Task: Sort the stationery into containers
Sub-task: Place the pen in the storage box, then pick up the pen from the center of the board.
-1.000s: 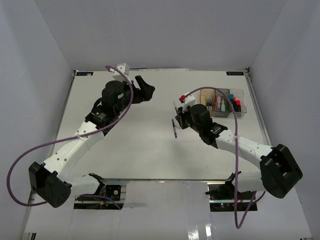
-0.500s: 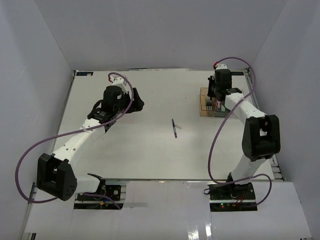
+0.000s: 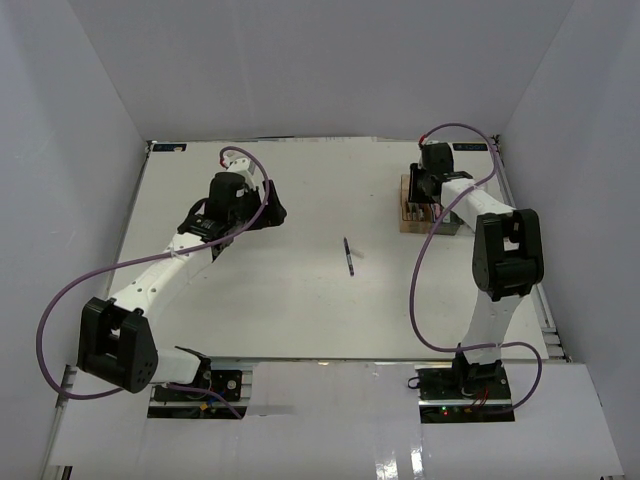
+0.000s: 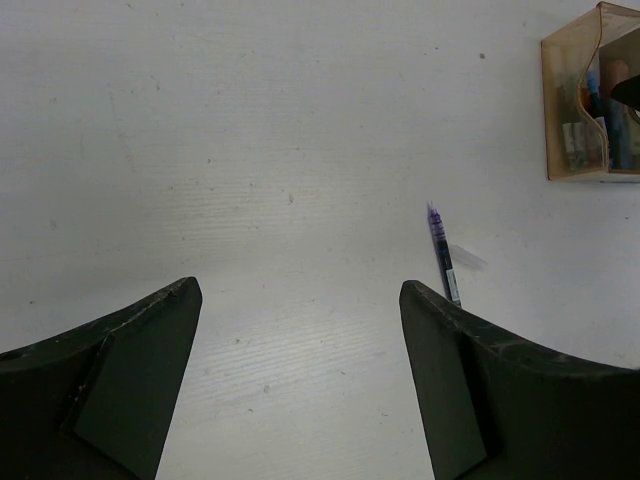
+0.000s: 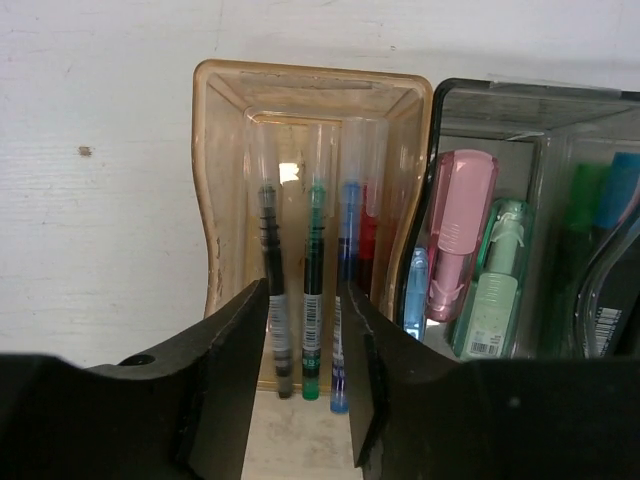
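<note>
Amber bin (image 5: 212, 200) holds four pens (image 5: 313, 240) at twelve o'clock of the right gripper (image 5: 303, 300), whose jaws are slightly parted and empty. The top view can partly see those pens. Left gripper (image 4: 300, 300) gapes empty, with a purple pen (image 4: 443, 255) at its one o'clock.

Left gripper (image 4: 298, 290), jaws spread wide, over a white table (image 4: 250, 120).
Lying flat near one dark finger (image 4: 480, 400), a thin dark pen (image 4: 443, 255) with a purple tip; well beyond it, in the top right corner, an amber bin (image 4: 560, 60) with blurred items inside, cut off by the edge.
</note>
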### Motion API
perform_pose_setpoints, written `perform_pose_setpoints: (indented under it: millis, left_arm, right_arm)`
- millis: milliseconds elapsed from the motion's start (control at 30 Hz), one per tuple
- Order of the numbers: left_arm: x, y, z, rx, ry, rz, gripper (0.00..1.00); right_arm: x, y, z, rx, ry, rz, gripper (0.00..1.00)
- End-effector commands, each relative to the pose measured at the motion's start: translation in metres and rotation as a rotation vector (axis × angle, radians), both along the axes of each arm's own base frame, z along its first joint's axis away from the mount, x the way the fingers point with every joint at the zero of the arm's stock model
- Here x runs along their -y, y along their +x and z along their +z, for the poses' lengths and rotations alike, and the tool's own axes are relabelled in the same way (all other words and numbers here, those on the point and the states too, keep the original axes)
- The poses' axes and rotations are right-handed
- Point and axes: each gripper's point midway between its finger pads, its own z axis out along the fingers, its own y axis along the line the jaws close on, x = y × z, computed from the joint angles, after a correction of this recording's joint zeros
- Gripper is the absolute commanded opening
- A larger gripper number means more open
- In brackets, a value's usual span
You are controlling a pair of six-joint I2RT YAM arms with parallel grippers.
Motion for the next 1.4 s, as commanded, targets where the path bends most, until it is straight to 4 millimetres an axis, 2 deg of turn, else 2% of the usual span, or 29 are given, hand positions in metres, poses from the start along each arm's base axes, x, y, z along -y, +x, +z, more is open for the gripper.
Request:
perform_pose_setpoints:
  millis: [0, 67, 100, 133, 233, 267, 300, 333, 367, 433, 467, 533, 567, 767, 867, 1033, 1267, 1367]
  left_arm:
    - [0.000, 0.000, 0.025, 0.050, -0.038, -0.008, 0.92]
    - [0.002, -0.001, 0.025, 0.047, -0.048, -0.016, 0.92]
    - [0.002, -0.001, 0.025, 0.043, -0.052, -0.017, 0.92]
    - [0.002, -0.001, 0.026, 0.044, -0.054, -0.018, 0.92]
    - [0.000, -0.001, 0.028, 0.049, -0.062, -0.014, 0.92]
    - [0.000, -0.001, 0.029, 0.048, -0.068, -0.013, 0.92]
    - [-0.001, -0.001, 0.028, 0.048, -0.069, -0.011, 0.92]
    - [-0.002, -0.001, 0.028, 0.047, -0.071, -0.008, 0.92]
    - [-0.003, -0.001, 0.027, 0.043, -0.073, -0.005, 0.92]
    - [-0.003, -0.001, 0.027, 0.042, -0.075, -0.005, 0.92]
    - [-0.003, -0.001, 0.026, 0.039, -0.075, -0.003, 0.92]
    - [-0.005, 0.000, 0.026, 0.039, -0.078, 0.005, 0.92]
    - [-0.005, 0.000, 0.026, 0.039, -0.079, 0.006, 0.92]
    - [-0.009, 0.001, 0.026, 0.042, -0.076, 0.029, 0.92]
    - [-0.011, 0.001, 0.024, 0.040, -0.071, 0.034, 0.92]
    - [-0.010, 0.001, 0.023, 0.036, -0.074, 0.033, 0.92]
    - [-0.009, 0.001, 0.022, 0.029, -0.079, 0.029, 0.92]
    - [-0.010, 0.001, 0.023, 0.033, -0.081, 0.032, 0.92]
  right_arm:
    - [0.001, 0.004, 0.040, 0.079, 0.003, -0.002, 0.42]
    - [0.000, -0.001, 0.048, 0.088, 0.005, 0.002, 0.43]
    - [-0.002, -0.004, 0.059, 0.108, 0.007, 0.007, 0.43]
    - [-0.003, -0.010, 0.059, 0.106, -0.001, 0.011, 0.43]
    - [-0.021, -0.033, 0.067, 0.113, 0.007, 0.055, 0.43]
    - [-0.035, -0.042, 0.067, 0.113, 0.014, 0.085, 0.43]
    - [-0.043, -0.052, 0.074, 0.127, 0.023, 0.100, 0.44]
    - [-0.050, -0.060, 0.071, 0.122, 0.035, 0.103, 0.44]
    - [-0.065, -0.078, 0.065, 0.105, 0.039, 0.135, 0.44]
    - [-0.080, -0.095, 0.057, 0.095, 0.053, 0.144, 0.44]
    - [-0.094, -0.114, 0.041, 0.059, 0.049, 0.179, 0.44]
    - [-0.108, -0.131, 0.032, 0.042, 0.065, 0.202, 0.44]
    - [-0.120, -0.147, 0.019, 0.015, 0.075, 0.223, 0.44]
    - [-0.156, -0.184, -0.013, -0.036, 0.101, 0.274, 0.44]
    - [-0.165, -0.191, -0.029, -0.059, 0.079, 0.275, 0.43]
    - [-0.179, -0.192, -0.036, -0.057, 0.083, 0.294, 0.43]
    - [-0.185, -0.189, -0.051, -0.079, 0.067, 0.294, 0.41]
    - [-0.184, -0.189, -0.056, -0.085, 0.057, 0.291, 0.38]
